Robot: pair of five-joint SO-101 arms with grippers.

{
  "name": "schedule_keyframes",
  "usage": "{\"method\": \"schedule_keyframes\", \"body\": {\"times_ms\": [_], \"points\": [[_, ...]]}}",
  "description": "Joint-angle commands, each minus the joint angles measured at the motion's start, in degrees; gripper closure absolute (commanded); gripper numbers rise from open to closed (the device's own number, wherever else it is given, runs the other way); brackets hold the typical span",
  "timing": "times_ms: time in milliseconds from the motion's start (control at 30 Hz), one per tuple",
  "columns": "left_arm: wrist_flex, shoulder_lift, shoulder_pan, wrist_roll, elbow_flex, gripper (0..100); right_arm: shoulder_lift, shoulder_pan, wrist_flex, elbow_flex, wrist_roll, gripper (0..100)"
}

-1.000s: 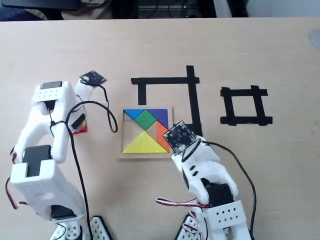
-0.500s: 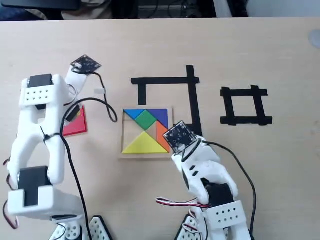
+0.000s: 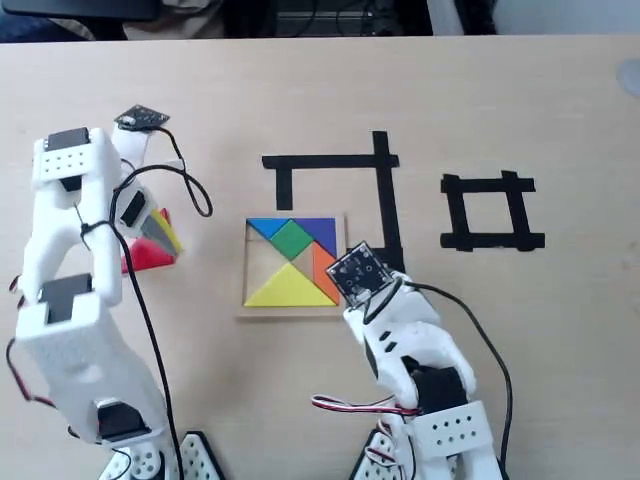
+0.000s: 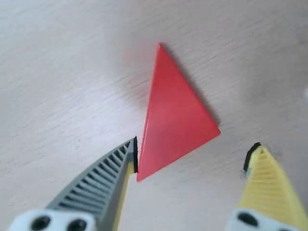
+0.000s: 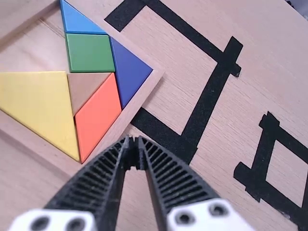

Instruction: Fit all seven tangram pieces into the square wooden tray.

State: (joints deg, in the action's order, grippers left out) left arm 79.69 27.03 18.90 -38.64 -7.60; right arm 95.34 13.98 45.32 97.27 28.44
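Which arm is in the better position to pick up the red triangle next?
Left. The left tool, open, straddles the red triangle; the right tool is shut beside the tray, away from that piece.

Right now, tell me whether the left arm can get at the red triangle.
Probably yes: the left gripper is open astride the red triangle, one finger at its edge, and nothing else lies between.

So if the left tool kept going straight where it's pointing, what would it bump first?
Most likely the red triangle, lying on the table inside the open left tool; depth is unclear.
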Motion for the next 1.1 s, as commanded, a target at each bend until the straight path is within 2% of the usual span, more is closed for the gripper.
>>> {"method": "schedule_keyframes", "body": {"times_ms": [0, 133, 233, 300, 600, 1067], "points": [[0.7, 7.9, 1.2, -0.7, -9.9, 64, 0.1, -0.5, 0.2, -0.1, 0.5, 98.4], [4.9, 17.8, 2.5, -1.0, -21.3, 64, 0.1, -0.5, 0.3, -0.1, 0.5, 98.4], [12.4, 20.8, 0.6, -3.4, -27.1, 64, 0.1, -0.5, 0.3, -0.1, 0.5, 98.4], [13.1, 21.6, 0.2, -3.8, -28.5, 64, 0.1, -0.5, 0.3, -0.1, 0.5, 98.4], [13.3, 22.5, 2.2, -6.5, -28.5, 64, 0.1, -0.5, 0.3, -0.1, 0.5, 98.4], [15.8, 22.6, -3.1, -4.7, -25.1, 64, 0.1, -0.8, 0.3, -0.1, 0.5, 98.4]]}}
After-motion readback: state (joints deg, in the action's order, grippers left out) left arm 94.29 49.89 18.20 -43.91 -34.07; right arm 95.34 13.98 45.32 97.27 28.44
